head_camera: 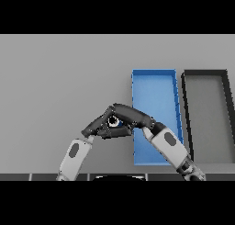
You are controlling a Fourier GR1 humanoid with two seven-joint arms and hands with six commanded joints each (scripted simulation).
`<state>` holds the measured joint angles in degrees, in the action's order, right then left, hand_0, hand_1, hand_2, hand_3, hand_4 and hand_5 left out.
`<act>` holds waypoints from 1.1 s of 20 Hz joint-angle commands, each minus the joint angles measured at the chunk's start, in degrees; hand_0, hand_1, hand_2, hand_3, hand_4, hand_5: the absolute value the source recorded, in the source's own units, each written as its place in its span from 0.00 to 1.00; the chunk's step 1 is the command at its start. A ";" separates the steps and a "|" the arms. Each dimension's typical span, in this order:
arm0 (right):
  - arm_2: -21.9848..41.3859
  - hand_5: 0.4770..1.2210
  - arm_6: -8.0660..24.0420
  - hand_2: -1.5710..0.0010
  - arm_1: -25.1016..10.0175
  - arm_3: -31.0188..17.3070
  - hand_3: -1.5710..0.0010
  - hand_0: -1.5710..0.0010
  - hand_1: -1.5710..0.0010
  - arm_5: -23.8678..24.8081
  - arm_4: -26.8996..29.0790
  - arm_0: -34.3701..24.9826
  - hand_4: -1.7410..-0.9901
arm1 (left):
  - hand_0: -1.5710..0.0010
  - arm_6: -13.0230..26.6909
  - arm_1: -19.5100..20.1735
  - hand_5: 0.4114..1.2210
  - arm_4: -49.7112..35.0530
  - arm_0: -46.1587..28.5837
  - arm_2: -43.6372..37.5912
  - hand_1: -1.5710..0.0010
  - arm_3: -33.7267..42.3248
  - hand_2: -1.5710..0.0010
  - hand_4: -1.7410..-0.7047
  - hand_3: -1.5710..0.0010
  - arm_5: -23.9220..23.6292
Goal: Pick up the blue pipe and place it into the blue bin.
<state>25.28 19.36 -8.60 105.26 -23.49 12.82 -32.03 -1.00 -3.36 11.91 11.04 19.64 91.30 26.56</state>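
The blue pipe (115,122) shows only as a small blue patch with a pale round end, boxed in between the two dark hands just left of the blue bin's near-left side. On its left, the left hand (97,124) reaches in with its fingers stretched toward the pipe, and whether they press on it or merely lie alongside cannot be told. Over and to the right, the right hand (132,115) reaches along the far side of the pipe, fingers nearly straight and not yet closed around it, though any contact itself is hidden. Right of that hand sits the blue bin (153,81), its left wall very near the pipe, and further right a dark bin (206,73) stands just beside it. The likely trouble is the crowding: the left hand could nudge the pipe out of place, or the pipe could clip the bin's left wall if carried across too low.
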 commanded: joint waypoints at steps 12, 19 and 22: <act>-3.79 1.00 4.02 0.00 6.16 0.67 0.00 0.00 0.00 -3.92 -3.23 2.26 0.00 | 0.97 4.32 -1.23 0.13 1.65 -1.49 -1.43 0.97 0.19 0.97 0.77 0.97 0.64; -11.09 1.00 15.55 0.00 7.78 1.64 0.00 0.00 0.00 1.34 12.62 -6.10 0.00 | 0.99 5.09 -1.43 0.05 1.90 -1.07 -1.43 0.99 -0.77 0.99 0.80 0.99 0.54; -14.33 1.00 15.51 0.00 2.53 -1.27 0.00 0.00 0.00 4.98 21.53 -15.87 0.00 | 1.00 6.57 -2.00 0.04 1.35 -0.82 -1.29 1.00 0.18 1.00 0.81 1.00 0.46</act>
<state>10.88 34.56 -6.12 104.00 -18.64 34.19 -48.05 5.57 -5.39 13.26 10.26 18.37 91.48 27.01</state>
